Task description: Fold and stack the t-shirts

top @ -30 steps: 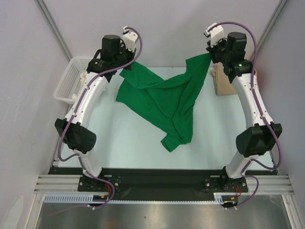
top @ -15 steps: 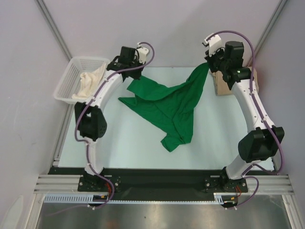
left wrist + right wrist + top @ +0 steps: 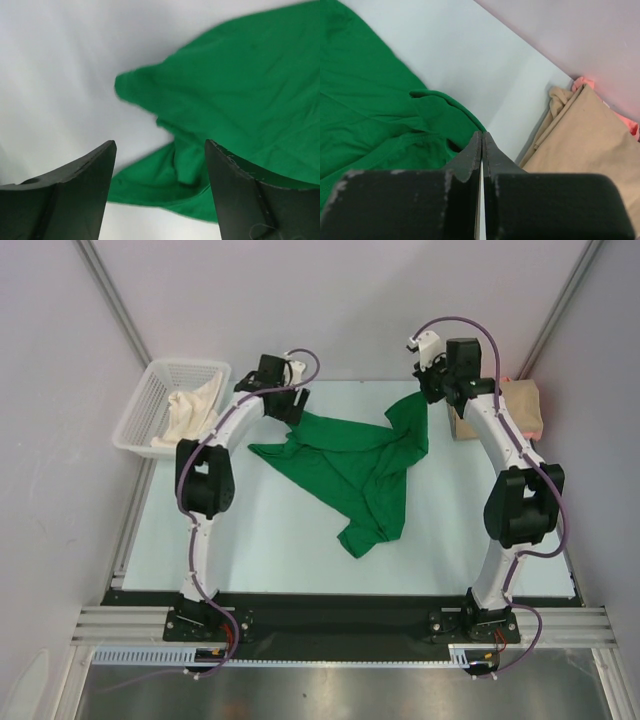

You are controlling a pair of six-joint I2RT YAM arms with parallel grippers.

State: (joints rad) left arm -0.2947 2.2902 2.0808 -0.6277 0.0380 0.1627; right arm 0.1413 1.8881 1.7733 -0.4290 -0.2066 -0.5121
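The left gripper is hanging wide open, the green t-shirt spreading toward four o'clock from it; the right gripper is pinching its one-o'clock corner.

Green t-shirt: soft matt knit cloth, creased, with a stitched hem. Tan t-shirt: matt cloth, smoother lie, with a pink cloth edge beside it. Table: pale, smooth, matt top. Basket: white plastic mesh with a slight sheen, holding cream cloth. Left gripper fingers: matt black plastic, edges slightly rough. Front rail: bare ribbed metal. Plate below it: brushed, reflective metal.
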